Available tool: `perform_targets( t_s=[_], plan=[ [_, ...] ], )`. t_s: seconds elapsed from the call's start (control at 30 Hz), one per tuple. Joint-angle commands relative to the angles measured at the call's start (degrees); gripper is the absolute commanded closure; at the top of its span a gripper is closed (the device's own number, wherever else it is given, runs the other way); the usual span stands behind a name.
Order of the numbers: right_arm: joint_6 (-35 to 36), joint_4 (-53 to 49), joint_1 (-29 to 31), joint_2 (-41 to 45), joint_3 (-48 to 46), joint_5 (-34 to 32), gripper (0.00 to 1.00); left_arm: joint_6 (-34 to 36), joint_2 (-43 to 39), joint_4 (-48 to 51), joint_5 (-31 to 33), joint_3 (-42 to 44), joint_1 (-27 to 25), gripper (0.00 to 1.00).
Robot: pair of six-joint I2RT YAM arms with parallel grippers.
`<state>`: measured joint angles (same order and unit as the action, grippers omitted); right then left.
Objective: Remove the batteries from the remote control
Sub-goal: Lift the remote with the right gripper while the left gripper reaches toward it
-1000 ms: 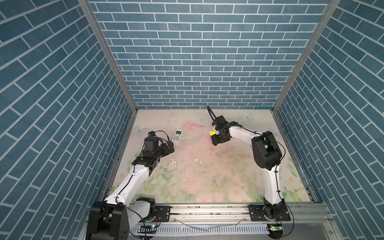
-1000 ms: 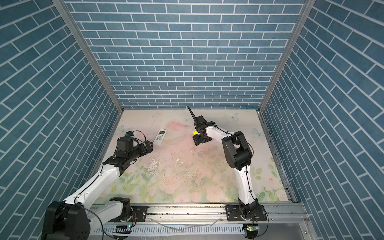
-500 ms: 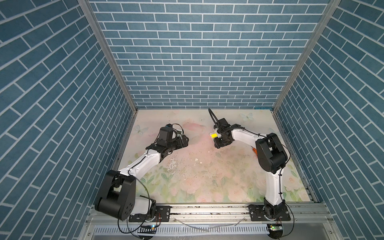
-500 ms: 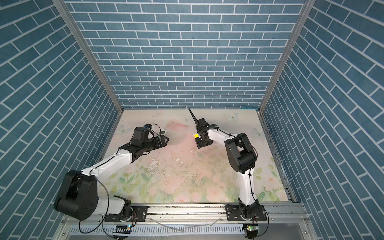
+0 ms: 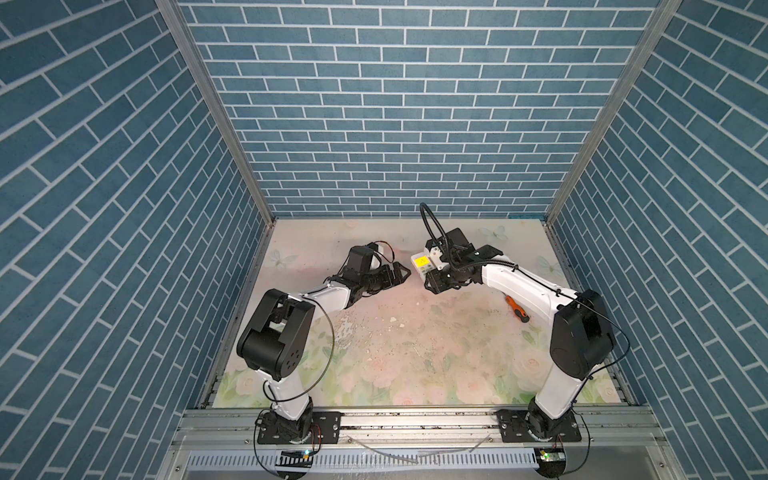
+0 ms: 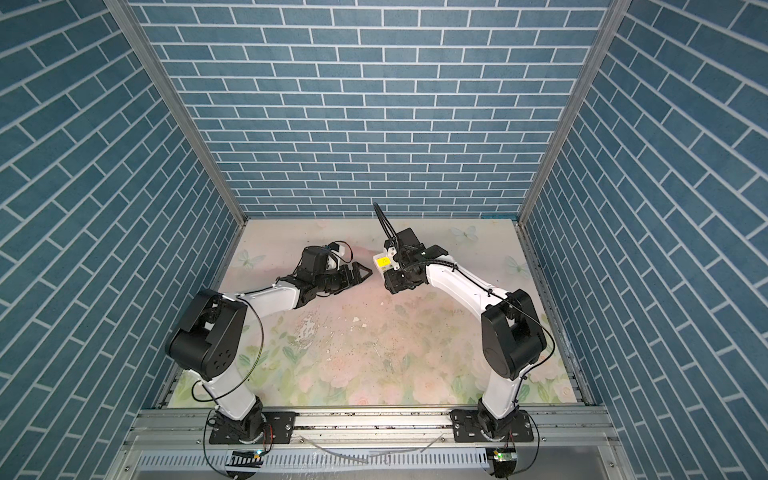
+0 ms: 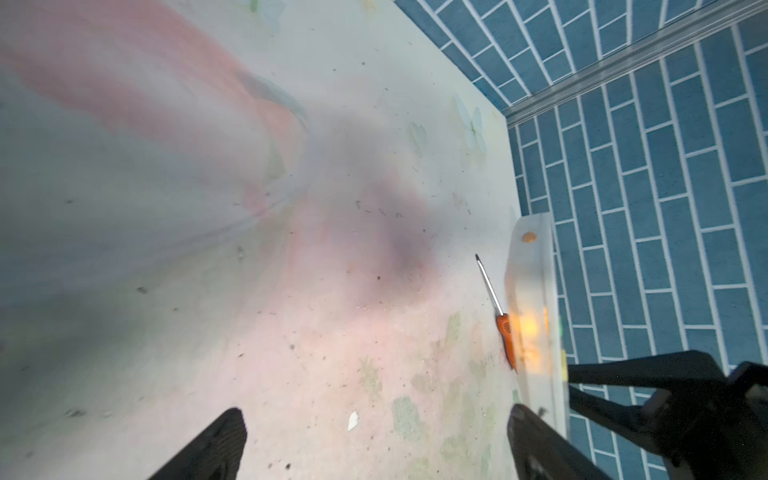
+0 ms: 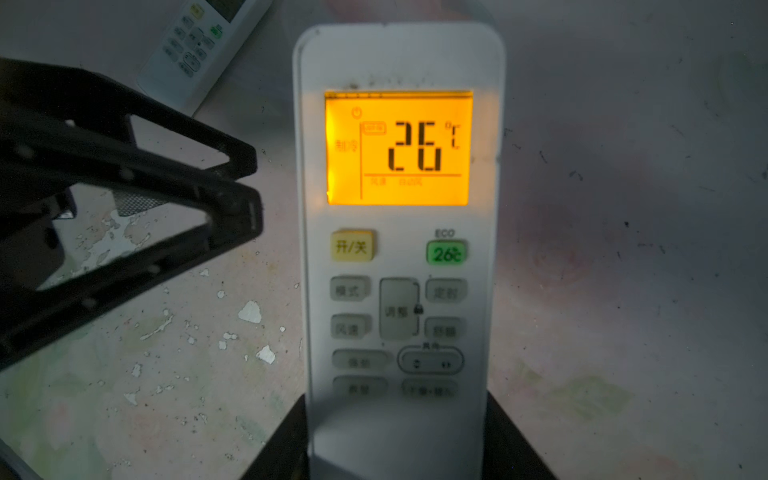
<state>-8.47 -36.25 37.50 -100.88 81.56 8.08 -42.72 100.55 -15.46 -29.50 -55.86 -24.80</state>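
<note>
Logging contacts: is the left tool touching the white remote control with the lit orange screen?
Apart. The right wrist view shows floral tabletop between the left tool and the white remote control with the lit orange screen.

The second remote (image 8: 199, 41) is cut off by the edge.

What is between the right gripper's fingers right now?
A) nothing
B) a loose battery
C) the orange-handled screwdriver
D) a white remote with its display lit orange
D: in the right wrist view the white remote, its display lit orange, sits between the fingers of the right gripper, while the screwdriver lies apart on the table.
</note>
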Motion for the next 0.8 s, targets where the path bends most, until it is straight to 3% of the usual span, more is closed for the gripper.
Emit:
perform_targets(
  t_s=[0.0,0.27,0.47,0.77],
  plan=[
    [2.0,-2.6,1.1,1.8,-0.4,1.0,0.8,-2.8,0.0,-7.0,-2.0,-1.6,-1.5,0.0],
    [1.7,-2.7,1.6,2.6,0.3,0.8,0.81,-5.6,-1.1,-11.9,-0.8,1.2,-2.2,0.0],
    [1.7,-2.8,2.2,3.7,0.8,1.7,0.82,-6.1,1.2,-12.8,-1.6,0.2,-2.3,0.28],
    [1.9,-2.6,2.6,3.6,1.6,2.4,0.84,-8.3,4.2,-15.2,-1.7,-2.1,-3.4,0.41]
  ],
)
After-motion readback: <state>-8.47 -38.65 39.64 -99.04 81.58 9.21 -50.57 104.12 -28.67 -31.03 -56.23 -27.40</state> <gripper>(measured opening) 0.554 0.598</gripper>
